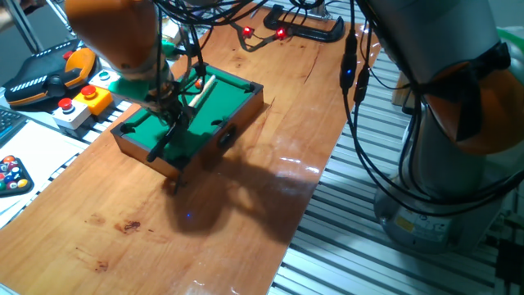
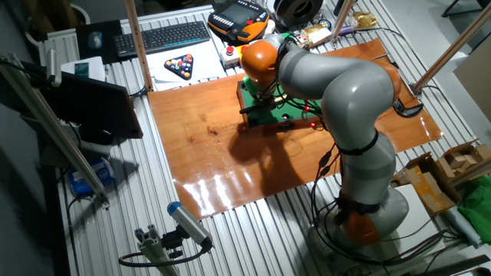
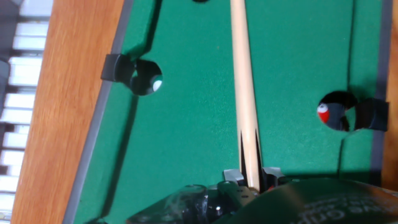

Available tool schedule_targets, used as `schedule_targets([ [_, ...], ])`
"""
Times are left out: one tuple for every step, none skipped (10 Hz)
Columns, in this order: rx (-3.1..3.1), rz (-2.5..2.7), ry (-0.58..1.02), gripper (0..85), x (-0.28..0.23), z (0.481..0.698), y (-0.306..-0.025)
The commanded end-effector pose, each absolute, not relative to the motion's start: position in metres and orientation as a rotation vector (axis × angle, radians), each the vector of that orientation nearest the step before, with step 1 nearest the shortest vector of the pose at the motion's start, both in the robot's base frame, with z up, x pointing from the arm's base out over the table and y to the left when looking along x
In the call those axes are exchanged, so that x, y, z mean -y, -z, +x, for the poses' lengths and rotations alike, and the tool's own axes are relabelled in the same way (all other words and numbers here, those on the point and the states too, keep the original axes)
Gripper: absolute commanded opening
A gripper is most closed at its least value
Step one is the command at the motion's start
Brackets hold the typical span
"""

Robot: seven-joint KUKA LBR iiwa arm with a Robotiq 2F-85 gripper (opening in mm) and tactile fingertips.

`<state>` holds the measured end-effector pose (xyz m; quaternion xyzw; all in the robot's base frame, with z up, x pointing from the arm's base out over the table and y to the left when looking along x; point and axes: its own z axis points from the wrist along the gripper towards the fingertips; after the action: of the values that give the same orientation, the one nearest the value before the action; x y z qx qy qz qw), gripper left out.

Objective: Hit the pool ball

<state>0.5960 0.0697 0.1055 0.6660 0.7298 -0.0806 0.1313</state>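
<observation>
Hand clamped on pale wooden cue stick, laid along green felt for striking; small glossy orange-red ball sunk in side pocket.

The pool ball, small, glossy and orange-red with a white spot, is seen in the hand view sunk in a side pocket at the felt's right edge, partly hidden by the pocket's dark rim. In one fixed view it is glimpsed as a red speck.
</observation>
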Motion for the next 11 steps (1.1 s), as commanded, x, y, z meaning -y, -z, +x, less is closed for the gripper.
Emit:
schedule_targets([
  [-2.112,1.931,0.246,1.0,-0.069,0.594,-0.109],
  [-2.112,1.929,0.254,1.0,-0.068,0.592,-0.113],
  [-2.136,1.92,0.25,1.0,-0.067,0.589,-0.119],
  [-2.198,1.898,0.222,1.0,-0.068,0.583,-0.128],
  [-2.259,1.871,0.196,1.0,-0.068,0.577,-0.136],
  [-2.303,1.851,0.183,1.0,-0.07,0.573,-0.143],
  [-2.333,1.829,0.185,1.0,-0.072,0.57,-0.149],
  [-2.364,1.806,0.187,1.0,-0.075,0.568,-0.154],
  [-2.394,1.784,0.178,1.0,-0.076,0.566,-0.156],
  [-2.43,1.754,0.163,1.0,-0.077,0.566,-0.157],
  [-2.463,1.722,0.153,1.0,-0.078,0.565,-0.158],
])
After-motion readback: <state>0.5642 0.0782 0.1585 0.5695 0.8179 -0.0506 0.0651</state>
